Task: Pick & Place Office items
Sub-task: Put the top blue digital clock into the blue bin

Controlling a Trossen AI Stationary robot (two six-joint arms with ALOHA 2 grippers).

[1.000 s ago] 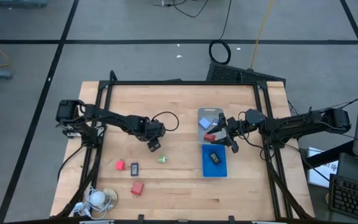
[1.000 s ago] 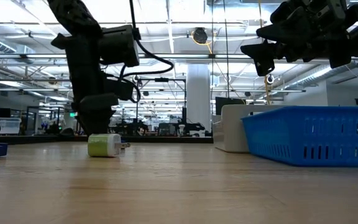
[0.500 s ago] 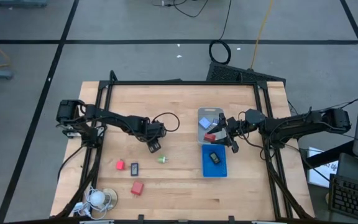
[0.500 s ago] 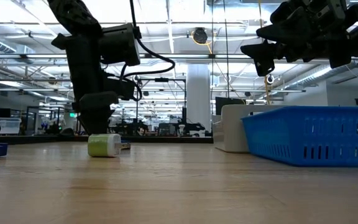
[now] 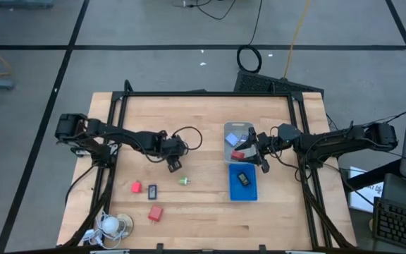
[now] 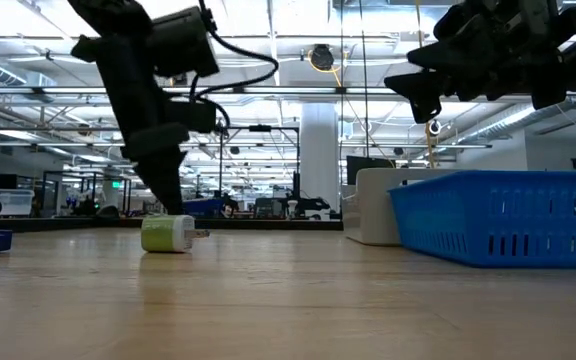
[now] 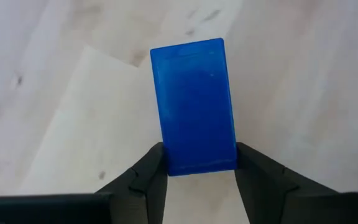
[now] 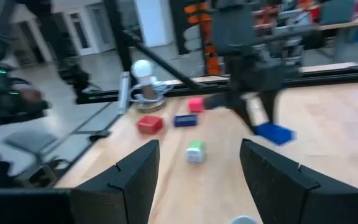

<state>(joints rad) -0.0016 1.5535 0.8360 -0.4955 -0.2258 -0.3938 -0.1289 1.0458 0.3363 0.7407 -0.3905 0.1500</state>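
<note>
Table from above: your left gripper [image 5: 175, 165] sits mid-table, left of the trays, with its arm stretched low across from the left edge. Your right gripper [image 5: 262, 158] waits over the clear tray [image 5: 239, 128], its arm reaching in from the right. A red block [image 5: 137, 187], a dark piece [image 5: 152, 190], a second red block [image 5: 155, 212] and a green bit [image 5: 184, 180] lie loose on the wood, and another dark piece lies in the blue tray [image 5: 244, 191].

Low view: your left arm slants down behind the green bit [image 6: 168, 233], and the right gripper [image 6: 438, 90] hangs high above the blue tray [image 6: 503, 225].

Left wrist view: your fingers [image 7: 146, 173] are clamped on the near end of a blue piece [image 7: 194, 106], one on each long side, with wood behind it. The hold is only at the end, so lift slowly and keep the wrist level, or the piece may swing; I'd carry it high enough to clear the tray wall.

Right wrist view: your right jaws stand apart with nothing between them, looking across at the left gripper [image 8: 261, 118] and the blue piece [image 8: 274, 132] beyond the green bit [image 8: 195, 151]
</note>
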